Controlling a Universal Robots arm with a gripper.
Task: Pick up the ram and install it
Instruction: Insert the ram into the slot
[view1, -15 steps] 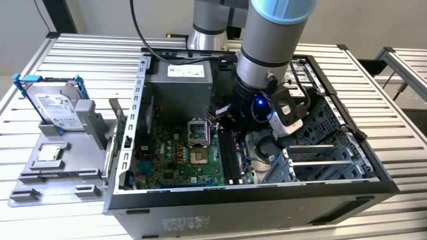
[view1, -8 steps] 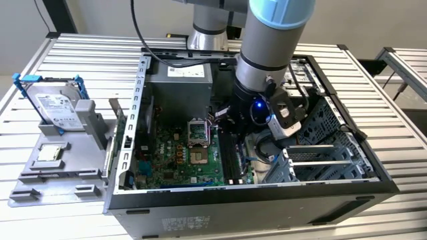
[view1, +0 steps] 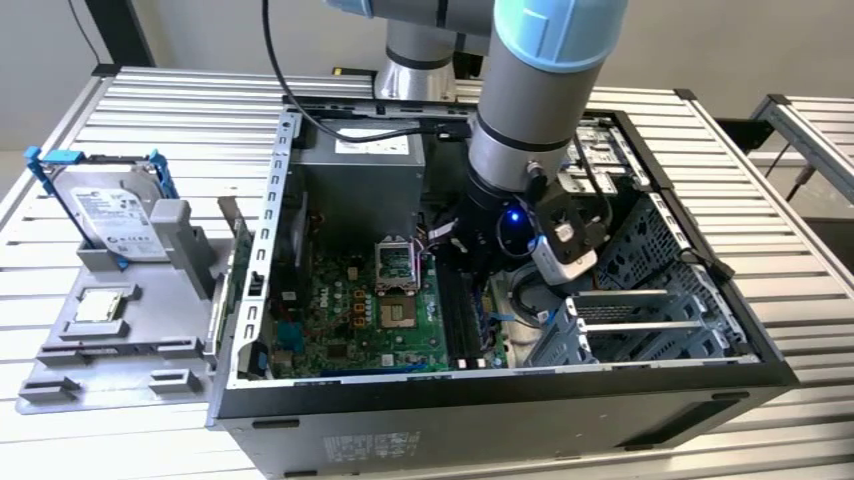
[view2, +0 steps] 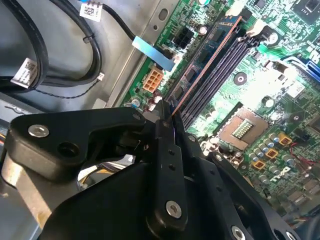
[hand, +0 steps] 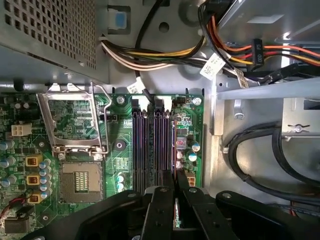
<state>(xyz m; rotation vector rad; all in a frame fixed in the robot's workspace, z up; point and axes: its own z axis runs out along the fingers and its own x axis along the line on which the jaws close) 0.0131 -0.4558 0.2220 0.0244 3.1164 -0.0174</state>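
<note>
- Black gripper (view2: 167, 125) fingers (view2: 167, 165) sit nearest the lens in both wrist views, pressed close together on the thin edge of the ram (view2: 210, 62).
- Clenched like that, the claw (hand: 176, 200) grasps the ram, which runs edge-on from the fingertips out over the dark memory slots (hand: 152, 145).
- Whether the ram's far end is seated in a slot or just touching it, I cannot tell.
- From the exterior view, the arm (view1: 534, 100) drops steeply into the open computer case (view1: 494, 400), wrist down over the motherboard (view1: 360, 310).
- An open processor socket (hand: 75, 125) lies at nine o'clock of the slots in the first wrist view.
- Outside the case, at nine o'clock of it in the exterior view, a hard drive (view1: 114, 210) stands in a blue frame on a grey holder (view1: 120, 350).
</note>
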